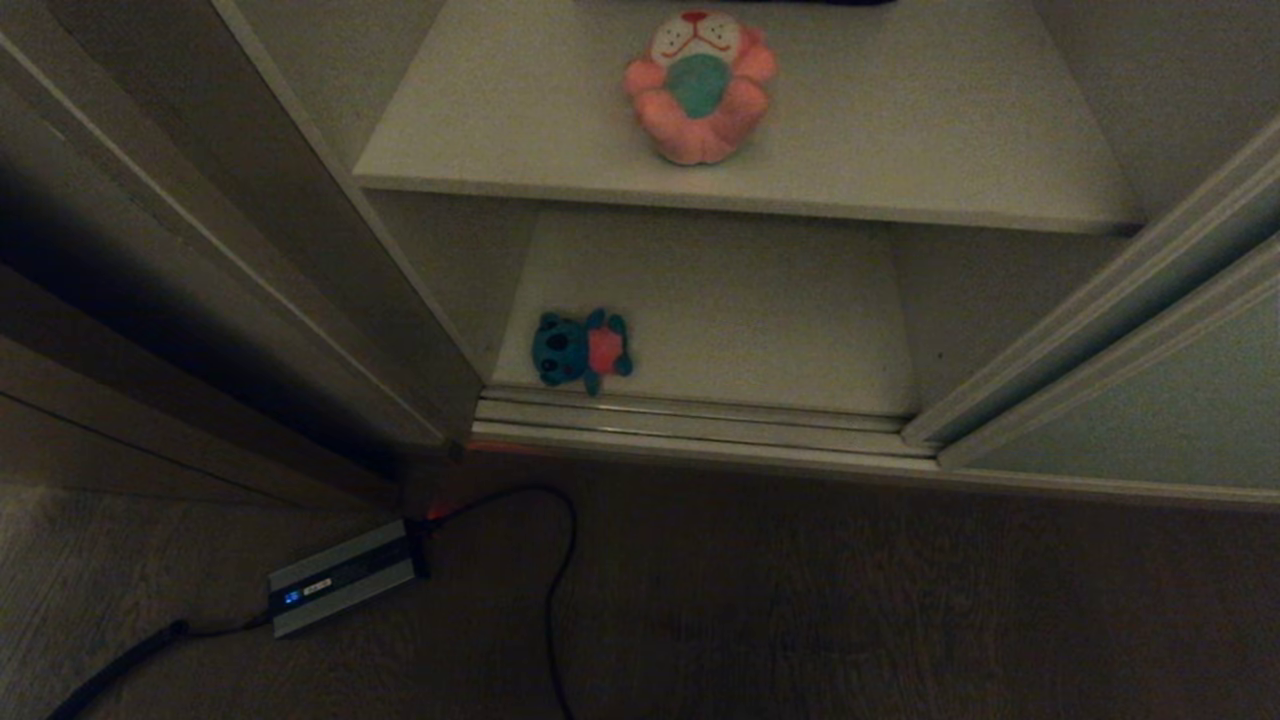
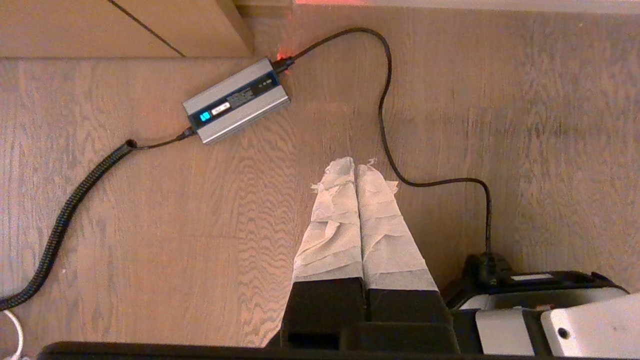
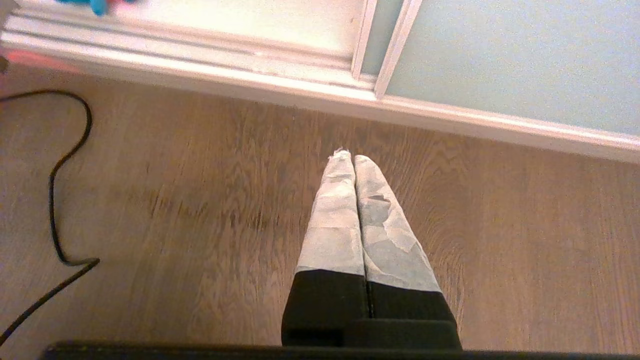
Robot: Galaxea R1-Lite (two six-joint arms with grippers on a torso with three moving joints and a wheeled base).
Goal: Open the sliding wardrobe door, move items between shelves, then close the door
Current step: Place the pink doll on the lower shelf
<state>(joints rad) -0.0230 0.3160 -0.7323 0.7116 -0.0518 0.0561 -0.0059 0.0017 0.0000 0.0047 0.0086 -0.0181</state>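
Note:
The wardrobe stands open in the head view. A pink plush toy with a white face and teal shirt lies on the upper off-white shelf. On the bottom shelf, near its front left corner, lies a teal-blue plush toy in a pink shirt; its edge shows in the right wrist view. The grey-green sliding door sits slid to the right. My left gripper and right gripper both hang shut and empty above the wood floor, outside the head view.
A grey power brick with a black cable lies on the floor before the wardrobe's left corner. A ribbed metal floor track runs along the front. A brown wood-grain panel stands at left.

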